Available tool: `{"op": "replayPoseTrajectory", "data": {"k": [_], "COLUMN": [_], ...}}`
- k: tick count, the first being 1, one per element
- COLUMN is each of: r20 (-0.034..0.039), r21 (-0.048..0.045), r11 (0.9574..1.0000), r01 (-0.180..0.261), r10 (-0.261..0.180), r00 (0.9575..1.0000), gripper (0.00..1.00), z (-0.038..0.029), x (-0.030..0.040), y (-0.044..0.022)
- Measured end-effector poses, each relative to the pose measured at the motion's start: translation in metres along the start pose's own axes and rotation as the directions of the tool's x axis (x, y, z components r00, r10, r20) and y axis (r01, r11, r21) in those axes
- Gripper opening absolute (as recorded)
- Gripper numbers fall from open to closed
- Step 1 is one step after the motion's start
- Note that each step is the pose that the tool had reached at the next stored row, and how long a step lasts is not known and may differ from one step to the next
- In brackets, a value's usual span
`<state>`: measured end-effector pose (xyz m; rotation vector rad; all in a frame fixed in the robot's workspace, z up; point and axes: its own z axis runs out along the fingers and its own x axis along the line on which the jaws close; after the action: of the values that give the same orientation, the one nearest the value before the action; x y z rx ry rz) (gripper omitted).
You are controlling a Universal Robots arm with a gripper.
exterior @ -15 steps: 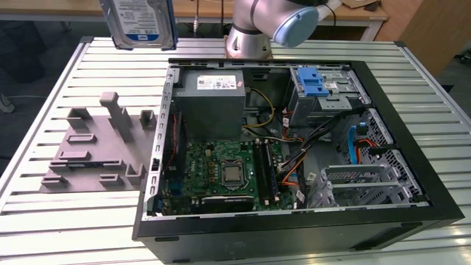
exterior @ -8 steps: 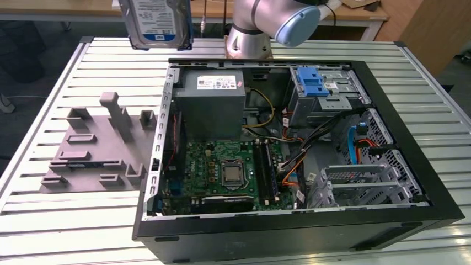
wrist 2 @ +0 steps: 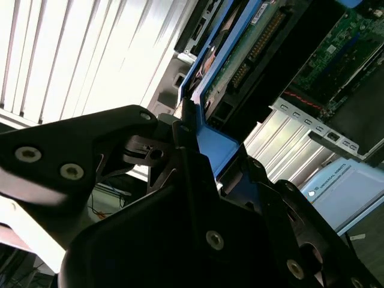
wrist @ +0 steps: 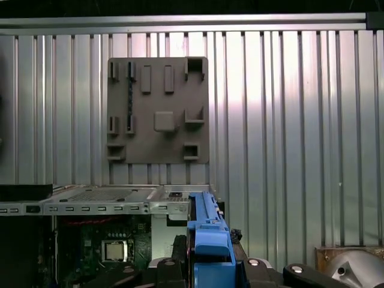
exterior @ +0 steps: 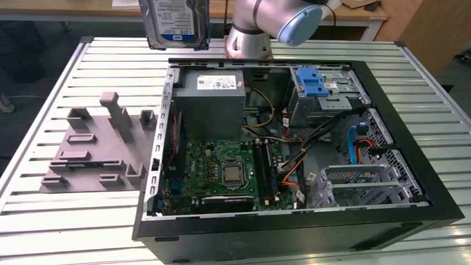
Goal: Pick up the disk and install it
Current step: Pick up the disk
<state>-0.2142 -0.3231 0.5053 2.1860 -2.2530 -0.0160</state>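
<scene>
- Holding: the disk (exterior: 175, 22), pinched in my pincer (wrist 2: 207, 147) by the edge of its blue bracket (wrist: 210, 240). The pincer is pressed against both sides of the bracket.
- Location: the disk is lifted clear of the bench (exterior: 44, 83). In the exterior view it sits at about eleven o'clock from the open computer case (exterior: 412, 165), just beside my arm (exterior: 268, 25).
- Long axis: upright in the exterior view, with the label face turned to that camera. I judge the disk hangs edge-down from my pincer.
- Key relation: the drive cage with the blue latch (exterior: 312, 83) lies at about four o'clock from the disk, lower and well apart.
- Labels: a white-and-blue label on the disk and a white sticker on the grey metal box (exterior: 213, 102). Their print is not recorded.
- Other: the grey fixture plate (exterior: 88, 149) lies flat on the bench at nine o'clock from the case.
</scene>
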Motion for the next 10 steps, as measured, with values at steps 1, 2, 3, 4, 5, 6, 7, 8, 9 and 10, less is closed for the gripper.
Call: {"op": "replayPoseTrajectory", "data": {"k": [1,2,3,4,5,6,7,8,9,10], "r20": [0.0,0.0,0.0,0.0,0.0,0.0,-0.0001,0.0,-0.0001,0.0], "r21": [-0.0001,-0.0001,0.0,0.0,-0.0001,0.0,-0.0001,-0.0001,-0.0001,0.0], "r11": [1.0,1.0,1.0,1.0,1.0,1.0,1.0,1.0,1.0,1.0], "r01": [0.0,0.0,0.0,0.0,0.0,0.0,0.0,0.0,0.0,0.0], "r10": [0.0,0.0,0.0,0.0,0.0,0.0,0.0,0.0,0.0,0.0], "r00": [1.0,1.0,1.0,1.0,1.0,1.0,1.0,1.0,1.0,1.0], "gripper": [0.36,0.36,0.36,0.36,0.36,0.36,0.36,0.36,0.36,0.36], "z": [-0.0001,-0.0001,-0.0001,-0.0001,-0.0002,-0.0002,-0.0003,-0.0003,-0.0003,-0.0003], "x": [-0.0001,-0.0003,-0.0004,-0.0005,-0.0005,-0.0006,-0.0007,-0.0008,-0.0009,-0.0009], "y": [-0.0042,-0.008,-0.0116,-0.0151,-0.0186,-0.0218,-0.0248,-0.027,-0.0287,-0.0297]}}
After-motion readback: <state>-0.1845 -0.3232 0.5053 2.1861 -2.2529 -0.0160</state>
